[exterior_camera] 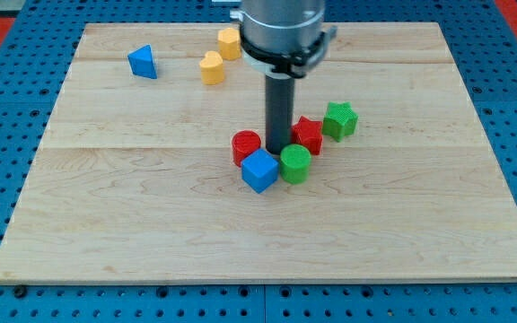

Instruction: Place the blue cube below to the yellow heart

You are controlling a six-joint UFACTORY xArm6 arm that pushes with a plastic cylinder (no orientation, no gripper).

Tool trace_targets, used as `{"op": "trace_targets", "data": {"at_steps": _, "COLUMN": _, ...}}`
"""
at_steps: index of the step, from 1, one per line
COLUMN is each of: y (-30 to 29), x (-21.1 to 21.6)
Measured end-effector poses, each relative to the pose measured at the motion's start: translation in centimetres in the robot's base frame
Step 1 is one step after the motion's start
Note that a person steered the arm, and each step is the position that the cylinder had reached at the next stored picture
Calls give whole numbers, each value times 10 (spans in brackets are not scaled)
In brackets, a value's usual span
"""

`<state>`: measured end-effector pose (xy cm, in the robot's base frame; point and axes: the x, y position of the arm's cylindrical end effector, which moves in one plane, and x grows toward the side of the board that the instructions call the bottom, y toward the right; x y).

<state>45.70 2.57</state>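
One upright rod — no claw — my tip [276,150] just behind blue cube [259,170]

No text, label, brand, number or sign can be read anywhere in the view. The blocks, the counter [151,224] and the arm carry no legible marking.
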Motion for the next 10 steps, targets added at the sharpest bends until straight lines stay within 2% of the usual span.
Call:
{"op": "trace_targets", "data": {"at_steps": 1, "y": -6, "x": 29}}
{"op": "trace_targets", "data": {"at_steps": 2, "y": -89, "x": 39}}
{"op": "trace_targets", "data": {"at_steps": 3, "y": -101, "x": 71}}
{"op": "trace_targets", "data": {"at_steps": 4, "y": -71, "x": 92}}
{"op": "trace_targets", "data": {"at_steps": 5, "y": -112, "x": 119}}
{"op": "trace_targets", "data": {"at_steps": 7, "y": -204, "x": 42}}
{"op": "trace_targets", "data": {"at_steps": 8, "y": -219, "x": 51}}
{"op": "trace_targets", "data": {"at_steps": 9, "y": -252, "x": 6}}
{"op": "trace_targets", "data": {"at_steps": 10, "y": -277, "x": -5}}
